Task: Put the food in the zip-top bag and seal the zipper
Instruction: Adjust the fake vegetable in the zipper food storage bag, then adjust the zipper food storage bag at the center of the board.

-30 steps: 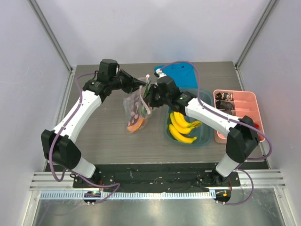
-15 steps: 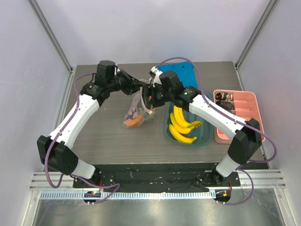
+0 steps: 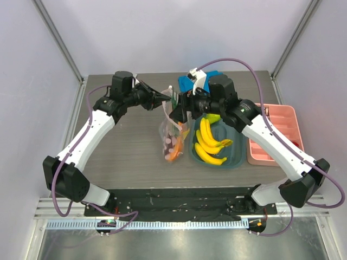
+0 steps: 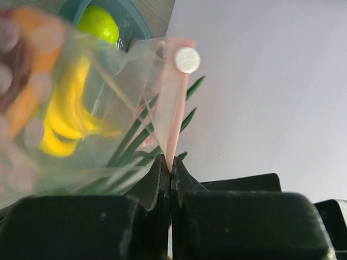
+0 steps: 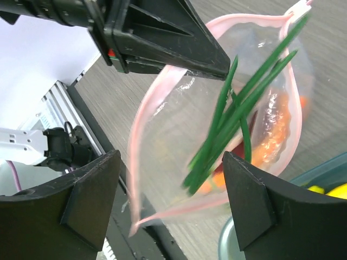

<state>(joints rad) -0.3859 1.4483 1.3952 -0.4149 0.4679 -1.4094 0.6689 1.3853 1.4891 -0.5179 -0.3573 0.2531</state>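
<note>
zip-top bag [image 3: 172, 138]: hangs by its mouth edge between the two grippers, just left of the teal tub [image 3: 230, 164] — in the right wrist view the mouth gapes open.
zipper [image 5: 142, 124]: the pink strip forms an open loop, unsealed; the white slider tab [image 4: 187, 59] sits at one end, past the left pinch.
green onion stalk [image 5: 238, 103]: lower part inside the bag, leaves poking out of the mouth.
orange-red pepper [image 5: 277, 130]: inside the bag, low down.
banana bunch [image 3: 209, 142]: in the teal tub, outside the bag.
green pear-like fruit [image 4: 97, 24]: in the tub, beside the bananas.
left gripper [image 4: 171, 165]: jaws pressed together on the pink strip.
right gripper [image 3: 181, 112]: fingers [image 5: 87, 200] spread wide at the bag's mouth — gripping nothing.
around: blue cloth [image 3: 188, 82] behind the tub; pink tray [image 3: 265, 151] to its right.
</note>
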